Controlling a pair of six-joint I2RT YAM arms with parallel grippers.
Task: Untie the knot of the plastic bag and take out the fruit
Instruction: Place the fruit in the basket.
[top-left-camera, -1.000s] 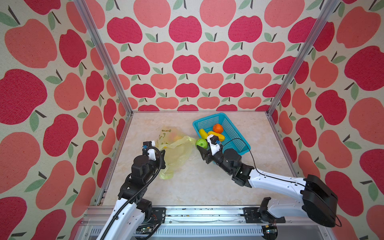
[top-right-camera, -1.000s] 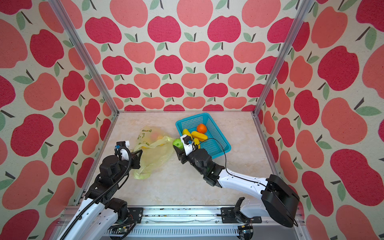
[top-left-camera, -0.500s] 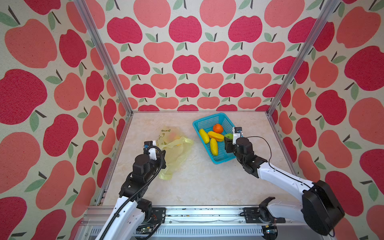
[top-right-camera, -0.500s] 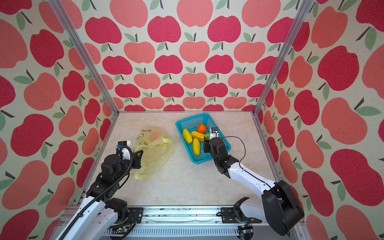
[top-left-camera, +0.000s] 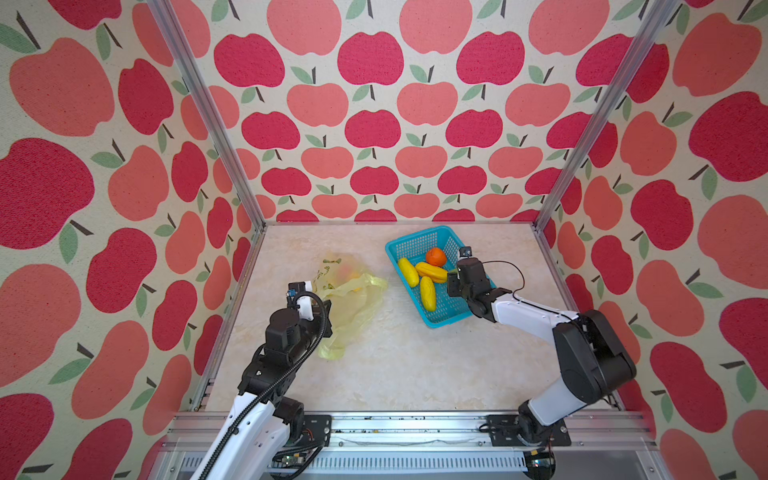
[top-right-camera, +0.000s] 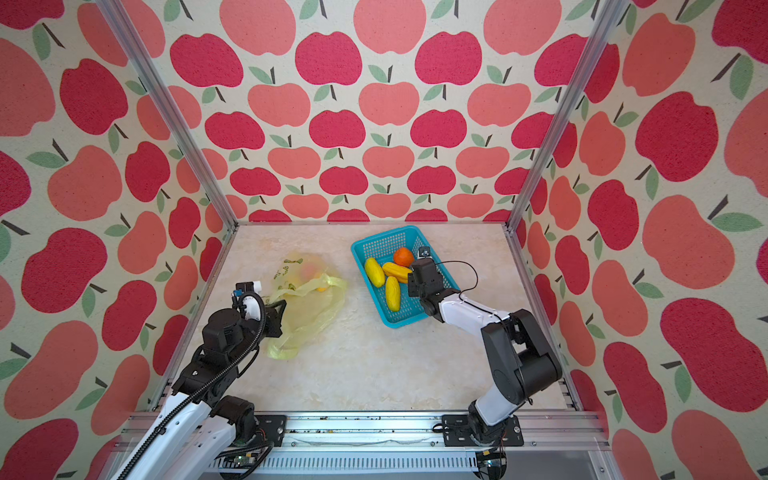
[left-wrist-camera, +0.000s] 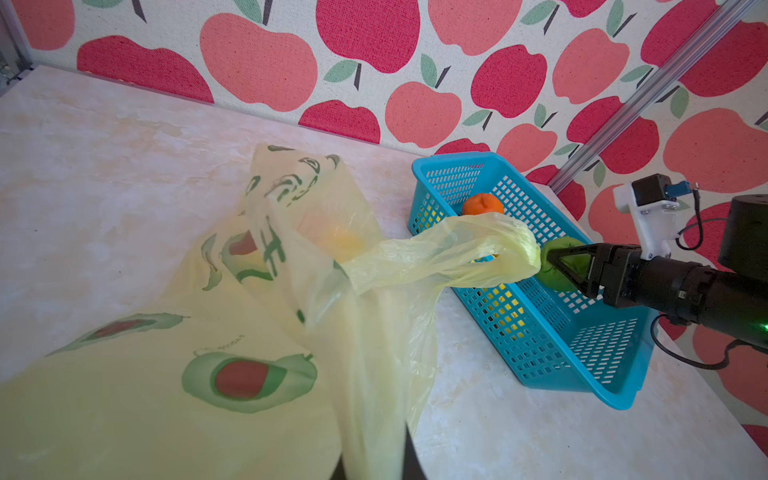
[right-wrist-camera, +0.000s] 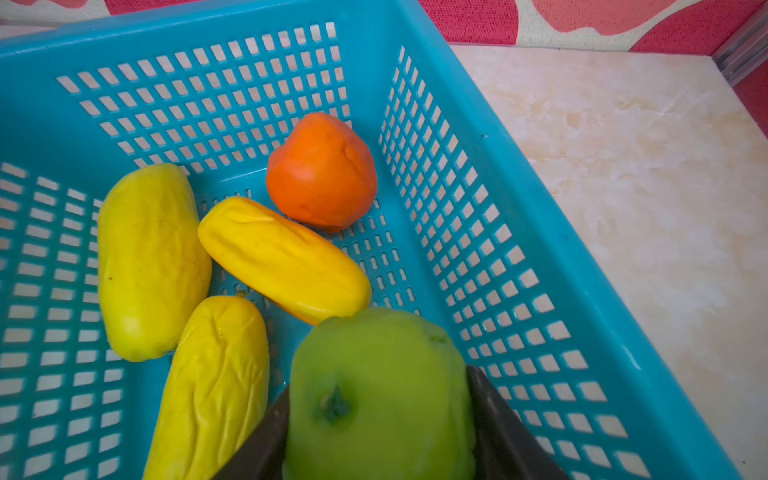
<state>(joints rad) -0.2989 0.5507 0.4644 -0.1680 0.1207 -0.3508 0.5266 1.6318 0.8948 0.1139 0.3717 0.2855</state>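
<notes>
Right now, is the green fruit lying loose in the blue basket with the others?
No, the green fruit is clamped in the right gripper over the basket.

Probably a robotics lab test cell. Apple-print walls (top-left-camera: 374, 124) and aluminium posts (top-left-camera: 210, 120) stand around the table.

The left arm (top-left-camera: 249, 424) and right arm (top-left-camera: 532, 320) share white links, black joints and looping black cables.
</notes>
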